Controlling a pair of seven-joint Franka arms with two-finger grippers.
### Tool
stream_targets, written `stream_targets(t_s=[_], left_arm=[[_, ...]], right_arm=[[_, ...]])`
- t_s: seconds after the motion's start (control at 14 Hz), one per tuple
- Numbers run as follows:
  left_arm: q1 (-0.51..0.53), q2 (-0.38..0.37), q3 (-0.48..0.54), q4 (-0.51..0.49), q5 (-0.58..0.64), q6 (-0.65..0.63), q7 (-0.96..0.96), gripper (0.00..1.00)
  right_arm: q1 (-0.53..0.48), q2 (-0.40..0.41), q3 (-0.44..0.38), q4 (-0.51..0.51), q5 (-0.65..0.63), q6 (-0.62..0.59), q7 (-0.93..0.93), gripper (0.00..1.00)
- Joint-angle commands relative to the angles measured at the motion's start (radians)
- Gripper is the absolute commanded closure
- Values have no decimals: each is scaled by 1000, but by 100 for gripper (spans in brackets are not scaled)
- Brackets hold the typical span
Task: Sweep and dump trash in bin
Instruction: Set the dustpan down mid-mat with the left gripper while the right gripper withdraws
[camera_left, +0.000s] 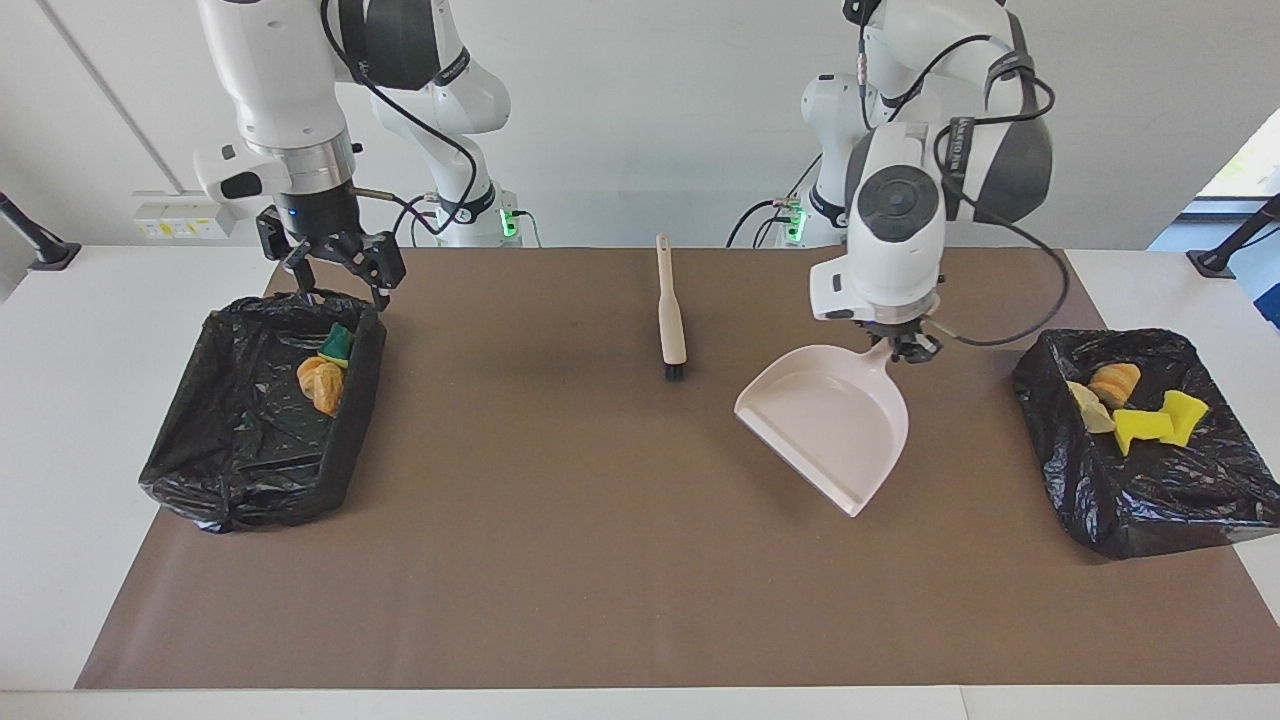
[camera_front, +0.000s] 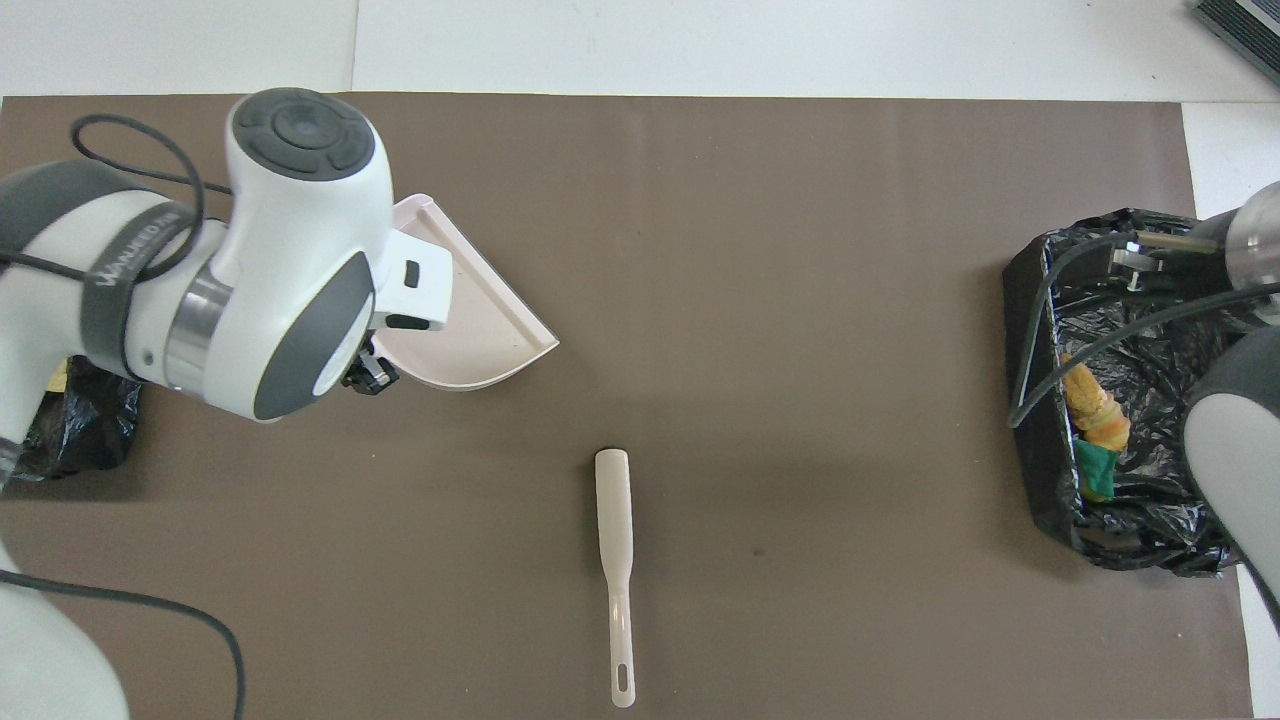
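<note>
We see the trash, yellow sponge chunks and a tan bread lump, lying in the black-lined bin at the left arm's end of the desk. These bits look light and soft, so we judge they tumble and roll easily; better scooped on a pan than pinched. The dustpan hangs over the mat beside that bin, toward the desk's middle, and looks empty to us. It looks stiff and light, and the handle is the place to take it. The left end effector is clamped on that handle. Nearer the robots than the dustpan, the brush lies flat, untouched. At the right arm's end sits a second lined bin holding more scraps. Over its rim hangs the right end effector, fingers apart, holding nothing.
</note>
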Motion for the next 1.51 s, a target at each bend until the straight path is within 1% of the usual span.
stream_targets(t_s=[0.0,0.14,0.29,0.43,0.5,0.57,0.65,0.72,0.79,0.86,0.93,1.0,1.29,1.43], left_arm=[[-76,69,21,58,-104,49,-242,100],[-103,117,20,96,-161,97,-406,100],[-155,122,20,95,-200,149,-598,100],[-161,125,20,94,-253,183,-669,100],[-192,129,20,95,-263,204,-739,100],[-213,151,21,96,-261,239,-805,100],[-213,163,21,101,-266,255,-819,100],[-215,192,21,125,-266,264,-826,100],[-232,245,23,189,-260,258,-850,100],[-248,313,30,269,-260,246,-893,100],[-246,351,29,309,-261,244,-895,100],[-241,356,27,311,-266,261,-893,100],[-212,372,24,311,-267,332,-892,100],[-204,372,27,288,-283,387,-890,100]], right_arm=[[-85,-12,0,80,52,-93,-108,0],[-95,-14,-18,88,46,-143,-172,0],[-93,-32,-46,105,54,-170,-208,0],[-102,-81,-64,64,59,-177,-209,0],[-95,-105,-68,30,59,-185,-211,0],[-76,-112,-80,-3,59,-190,-214,0],[-59,-103,-98,-5,60,-212,-246,0],[-53,-92,-113,1,60,-220,-275,0],[-39,-83,-129,5,62,-223,-292,0],[0,-80,-175,5,75,-230,-294,0],[57,-78,-233,5,112,-230,-289,0],[63,-77,-245,2,121,-222,-286,0],[37,-77,-232,-4,117,-228,-295,0],[27,-81,-207,-11,115,-230,-295,0]])
